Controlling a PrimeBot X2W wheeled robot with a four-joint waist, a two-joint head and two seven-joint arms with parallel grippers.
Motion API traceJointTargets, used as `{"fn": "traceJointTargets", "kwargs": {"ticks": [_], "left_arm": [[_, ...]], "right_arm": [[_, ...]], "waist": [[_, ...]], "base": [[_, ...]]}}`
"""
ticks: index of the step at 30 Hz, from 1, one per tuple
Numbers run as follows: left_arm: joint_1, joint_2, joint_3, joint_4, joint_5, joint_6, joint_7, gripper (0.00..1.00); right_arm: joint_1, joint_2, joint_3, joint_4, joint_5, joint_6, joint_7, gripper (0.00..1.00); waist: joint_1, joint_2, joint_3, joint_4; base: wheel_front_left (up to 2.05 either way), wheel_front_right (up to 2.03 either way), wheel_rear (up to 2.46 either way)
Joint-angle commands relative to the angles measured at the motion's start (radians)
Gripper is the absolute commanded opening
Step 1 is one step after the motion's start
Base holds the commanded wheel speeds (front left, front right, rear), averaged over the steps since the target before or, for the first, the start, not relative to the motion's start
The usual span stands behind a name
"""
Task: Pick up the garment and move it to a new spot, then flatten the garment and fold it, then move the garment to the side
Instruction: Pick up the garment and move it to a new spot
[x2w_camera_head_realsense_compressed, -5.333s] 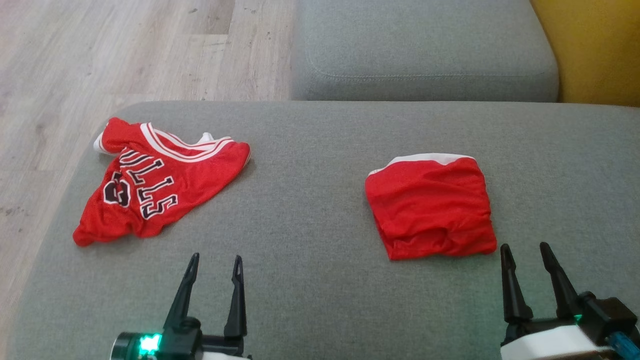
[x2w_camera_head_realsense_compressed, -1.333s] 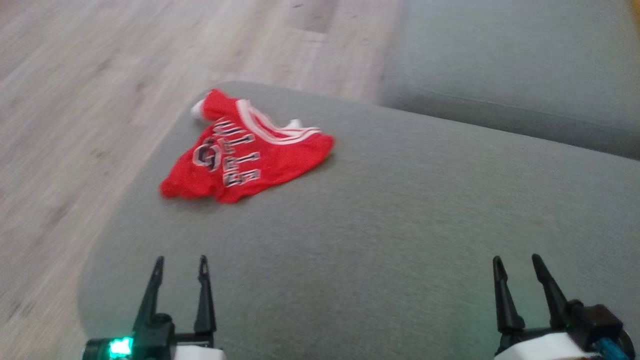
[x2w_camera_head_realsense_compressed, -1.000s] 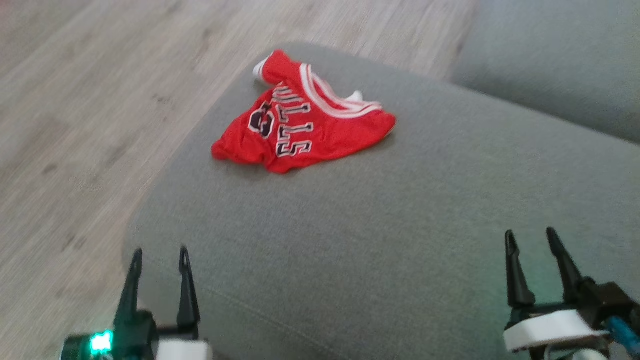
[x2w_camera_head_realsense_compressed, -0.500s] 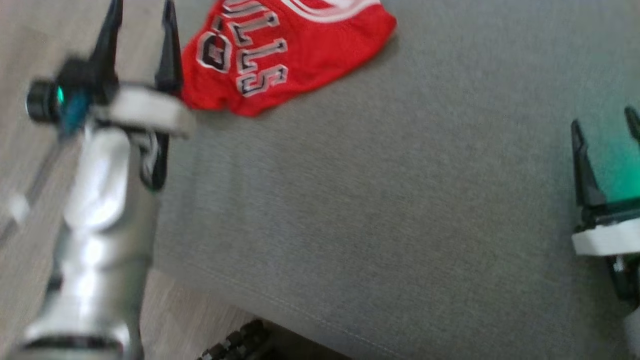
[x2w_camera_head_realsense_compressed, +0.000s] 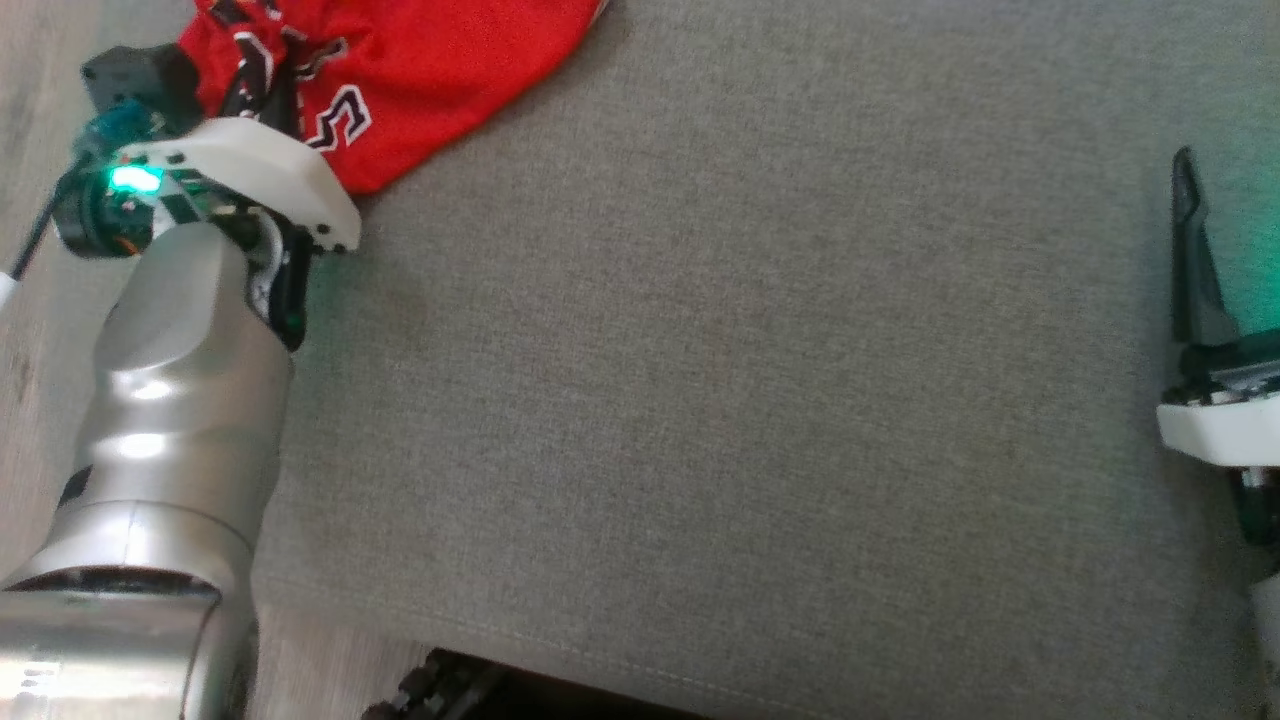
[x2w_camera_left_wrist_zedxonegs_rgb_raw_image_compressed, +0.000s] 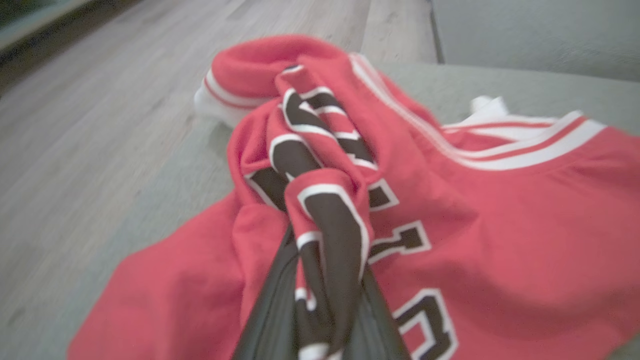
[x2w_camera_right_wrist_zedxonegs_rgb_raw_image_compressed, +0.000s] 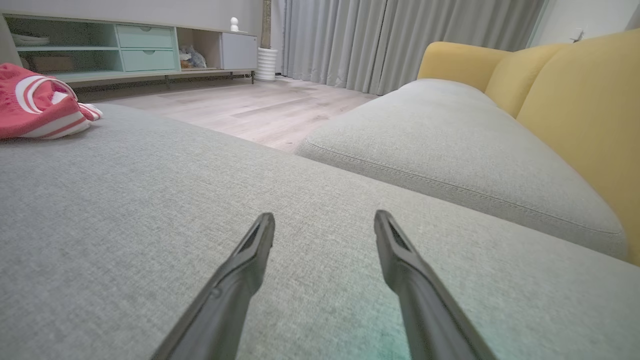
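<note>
step: pick-up. left gripper (x2w_camera_head_realsense_compressed: 262, 85) pinches a fold of the garment (x2w_camera_head_realsense_compressed: 450, 60) at 11 o'clock; right gripper (x2w_camera_right_wrist_zedxonegs_rgb_raw_image_compressed: 325, 220) spread, empty. next: lift and relocate.

The garment (x2w_camera_left_wrist_zedxonegs_rgb_raw_image_compressed: 500, 215) is seen in red, lettered in black outlined with white and trimmed with white-and-red stripes, the sofa cushion (x2w_camera_head_realsense_compressed: 750, 400) is shown in plain grey, its backrest (x2w_camera_right_wrist_zedxonegs_rgb_raw_image_compressed: 575, 100) in yellow, the floor (x2w_camera_left_wrist_zedxonegs_rgb_raw_image_compressed: 100, 100) in pale wood grain, and the right pincer (x2w_camera_right_wrist_zedxonegs_rgb_raw_image_compressed: 324, 220) in black.

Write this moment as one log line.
left gripper: shut on crumpled red fabric jersey | right gripper: open, empty | jersey: on grey upholstered cushion
</note>
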Motion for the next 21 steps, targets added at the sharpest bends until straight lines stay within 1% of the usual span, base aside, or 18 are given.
{"fn": "traceJointTargets", "kwargs": {"ticks": [1, 2, 3, 8, 11, 14, 17, 21], "left_arm": [[-0.023, 0.055, -0.032, -0.033, -0.011, -0.005, -0.053, 0.00], [-0.028, 0.059, -0.060, -0.044, -0.016, -0.005, -0.074, 0.00], [-0.028, 0.059, -0.060, -0.044, -0.016, -0.005, -0.074, 0.00], [-0.075, 0.090, -0.216, -0.122, -0.033, -0.005, -0.119, 0.00], [-0.104, 0.105, -0.317, -0.195, -0.070, -0.006, -0.117, 0.00], [-0.127, 0.125, -0.409, -0.289, -0.119, -0.006, -0.100, 0.00], [-0.141, 0.135, -0.482, -0.395, -0.175, -0.006, -0.072, 0.00], [-0.145, 0.136, -0.548, -0.533, -0.242, -0.006, -0.035, 0.00]], "right_arm": [[0.061, 0.017, 0.020, 0.036, -0.005, 0.007, 0.010, 1.00], [0.060, 0.026, 0.028, 0.043, -0.002, 0.007, 0.010, 1.00], [0.060, 0.026, 0.028, 0.043, -0.002, 0.007, 0.010, 1.00], [0.069, 0.095, 0.053, 0.071, 0.015, 0.007, 0.010, 1.00], [0.088, 0.139, 0.063, 0.084, 0.028, 0.007, 0.010, 1.00], [0.113, 0.176, 0.072, 0.086, 0.038, 0.007, 0.010, 1.00], [0.141, 0.202, 0.065, 0.081, 0.045, 0.007, 0.010, 1.00], [0.179, 0.225, 0.059, 0.069, 0.050, 0.007, 0.010, 1.00]], "waist": [[-0.0003, 0.0001, -0.054, -0.008], [-0.0003, 0.0001, -0.081, -0.013], [-0.0003, 0.0001, -0.081, -0.013], [-0.0003, 0.0001, -0.246, -0.068], [-0.0003, 0.0001, -0.349, -0.131], [-0.0003, 0.0001, -0.432, -0.207], [-0.0003, 0.0001, -0.489, -0.280], [-0.0003, 0.0001, -0.522, -0.362]], "base": [[0.00, 0.00, 0.00], [0.00, 0.00, 0.00], [0.00, 0.00, 0.00], [0.00, 0.00, 0.00], [0.00, 0.00, 0.00], [0.00, 0.00, 0.00], [0.00, 0.00, 0.00], [0.00, 0.00, 0.00]]}}
